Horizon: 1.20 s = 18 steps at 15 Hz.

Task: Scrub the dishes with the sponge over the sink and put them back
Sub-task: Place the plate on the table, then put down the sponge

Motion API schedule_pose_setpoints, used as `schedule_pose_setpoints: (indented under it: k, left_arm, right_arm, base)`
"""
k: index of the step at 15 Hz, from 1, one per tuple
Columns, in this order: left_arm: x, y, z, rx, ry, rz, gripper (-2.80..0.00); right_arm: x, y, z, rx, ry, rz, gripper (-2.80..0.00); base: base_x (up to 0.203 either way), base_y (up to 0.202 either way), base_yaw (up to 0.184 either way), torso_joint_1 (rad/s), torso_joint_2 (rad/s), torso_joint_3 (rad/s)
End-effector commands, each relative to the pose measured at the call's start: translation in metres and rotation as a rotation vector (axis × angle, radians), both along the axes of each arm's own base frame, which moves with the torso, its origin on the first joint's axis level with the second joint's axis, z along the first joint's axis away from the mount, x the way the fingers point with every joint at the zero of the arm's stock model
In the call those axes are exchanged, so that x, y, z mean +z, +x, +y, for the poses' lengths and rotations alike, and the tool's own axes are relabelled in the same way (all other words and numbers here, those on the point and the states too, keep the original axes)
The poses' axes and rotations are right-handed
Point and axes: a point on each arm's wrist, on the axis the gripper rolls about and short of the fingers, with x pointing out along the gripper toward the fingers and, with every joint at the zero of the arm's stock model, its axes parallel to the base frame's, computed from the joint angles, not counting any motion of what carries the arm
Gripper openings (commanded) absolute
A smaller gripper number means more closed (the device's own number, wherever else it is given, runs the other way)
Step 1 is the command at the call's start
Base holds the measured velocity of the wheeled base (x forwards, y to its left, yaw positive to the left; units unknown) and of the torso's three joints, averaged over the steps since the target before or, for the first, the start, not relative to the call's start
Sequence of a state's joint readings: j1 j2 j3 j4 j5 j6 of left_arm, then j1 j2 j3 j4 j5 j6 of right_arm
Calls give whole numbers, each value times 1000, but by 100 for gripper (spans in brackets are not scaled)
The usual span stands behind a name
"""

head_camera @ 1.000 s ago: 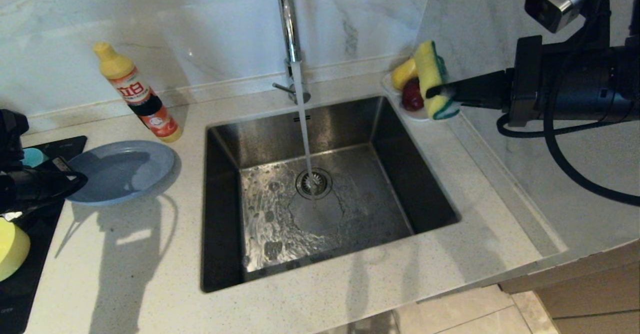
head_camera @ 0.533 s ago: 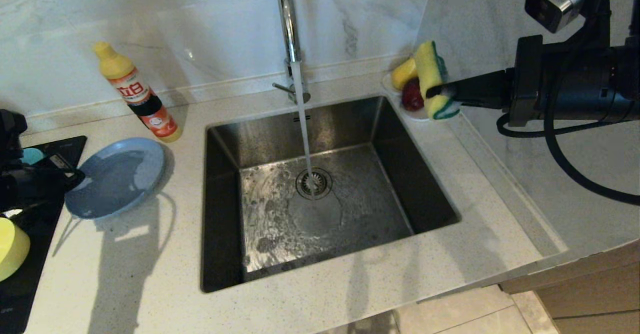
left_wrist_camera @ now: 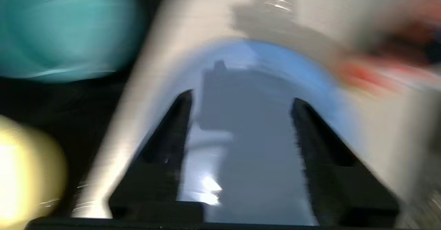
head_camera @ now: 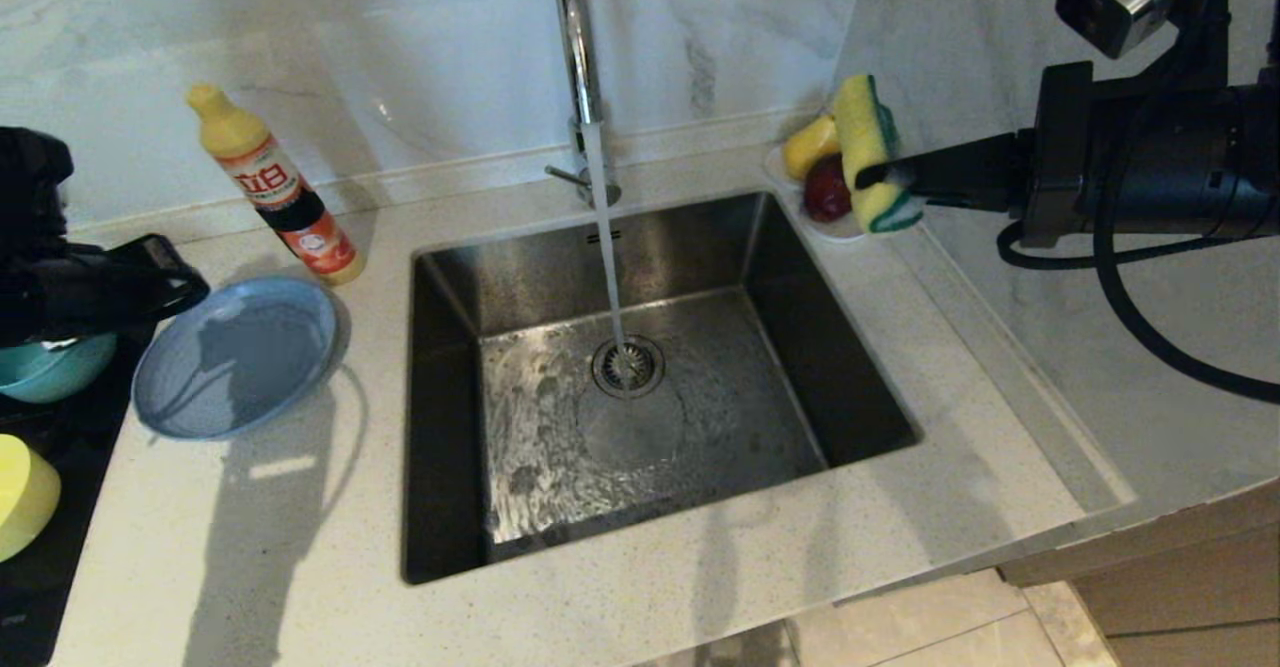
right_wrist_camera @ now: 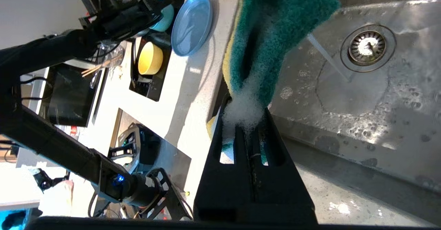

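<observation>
The head camera looks forward and down from above the pale speckled stone counter point(head_camera: 650, 587), with the square brushed-steel sink point(head_camera: 640, 387) near centre, its tall chrome tap point(head_camera: 578, 57) at twelve o'clock and the shallow grey-blue round plate point(head_camera: 235, 357) at nine o'clock. The left wrist camera sits close behind its black fingers point(left_wrist_camera: 172, 133), facing down onto that same plate point(left_wrist_camera: 248, 119) from very near; the view is smeared. The right wrist camera looks along its own black fingers point(right_wrist_camera: 248, 164) across the sink point(right_wrist_camera: 361, 95), far enough to take in the plate point(right_wrist_camera: 191, 23) at eleven o'clock. All three views share the plate; head and right wrist views share the sink.
</observation>
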<state>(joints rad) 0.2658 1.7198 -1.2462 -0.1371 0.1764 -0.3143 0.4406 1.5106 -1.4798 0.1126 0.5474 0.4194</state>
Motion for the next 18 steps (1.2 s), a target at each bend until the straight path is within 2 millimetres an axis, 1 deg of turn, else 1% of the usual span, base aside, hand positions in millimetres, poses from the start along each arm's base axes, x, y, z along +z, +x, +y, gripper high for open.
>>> schedule_pose_setpoints:
  k: [1, 2, 3, 4, 5, 6, 7, 8, 9, 10, 11, 13, 14, 15, 16, 17, 18]
  left_arm:
    - [15, 5, -24, -106, 12, -43, -280]
    - [20, 6, -43, -169, 16, -65, -280]
    - [29, 3, -73, -263, 19, -101, -280]
    - [44, -10, -98, -345, 20, -158, -280]
    - [60, -30, -112, -396, 22, -217, -280]
    - [74, -52, -121, -442, 23, -269, -280]
    - [83, -73, -124, -468, 35, -306, -280]
    - [87, -94, -123, -476, 77, -324, -280]
    - [86, -115, -121, -459, 139, -325, -280]
    - [79, -132, -117, -411, 195, -305, -280]
    - [68, -151, -111, -330, 242, -272, -280]
    - [28, -194, -98, -165, 314, -173, -280]
    - [11, -212, -92, -89, 336, -141, -280]
    - [-2, -231, -86, -14, 349, -135, -280]
    - [-11, -250, -82, 38, 353, -155, -280]
    - [-20, -268, -80, 71, 354, -185, -280]
    - [-34, -283, -79, 92, 355, -201, -280]
  right_arm:
    - [1, -1, -1, 0, 4, -2, -280]
    - [3, -2, -2, -2, 6, -7, -280]
    - [4, -3, -3, -4, 8, -10, -280]
    - [5, -3, -3, -5, 10, -11, -280]
    - [6, -3, -5, -8, 11, -15, -280]
    - [6, -2, -7, -20, 12, -17, -280]
    - [6, -1, -8, -24, 14, -23, -280]
    - [6, 0, -7, -25, 18, -29, -280]
    - [6, 1, -7, -25, 20, -32, -280]
    - [5, 1, -7, -25, 22, -36, -280]
    - [5, 2, -6, -25, 21, -37, -280]
    - [3, 3, -6, -25, 19, -33, -280]
    - [2, 5, -5, -25, 17, -32, -280]
    - [1, 5, -5, -25, 16, -31, -280]
    - [2, 5, -5, -25, 16, -32, -280]
    - [1, 5, -5, -26, 15, -32, -280]
    - [2, 5, -5, -26, 15, -32, -280]
  base:
    - [0, 0, 0, 0, 0, 0]
    - [0, 0, 0, 0, 0, 0]
    - [0, 0, 0, 0, 0, 0]
    - [0, 0, 0, 0, 0, 0]
    - [0, 0, 0, 0, 0, 0]
    - [0, 0, 0, 0, 0, 0]
    - [0, 0, 0, 0, 0, 0]
    - [0, 0, 0, 0, 0, 0]
    - [0, 0, 0, 0, 0, 0]
    - [0, 0, 0, 0, 0, 0]
    - [0, 0, 0, 0, 0, 0]
    - [0, 0, 0, 0, 0, 0]
    - [0, 0, 0, 0, 0, 0]
    - [0, 0, 0, 0, 0, 0]
    - [0, 0, 0, 0, 0, 0]
    - [0, 0, 0, 0, 0, 0]
    - [0, 0, 0, 0, 0, 0]
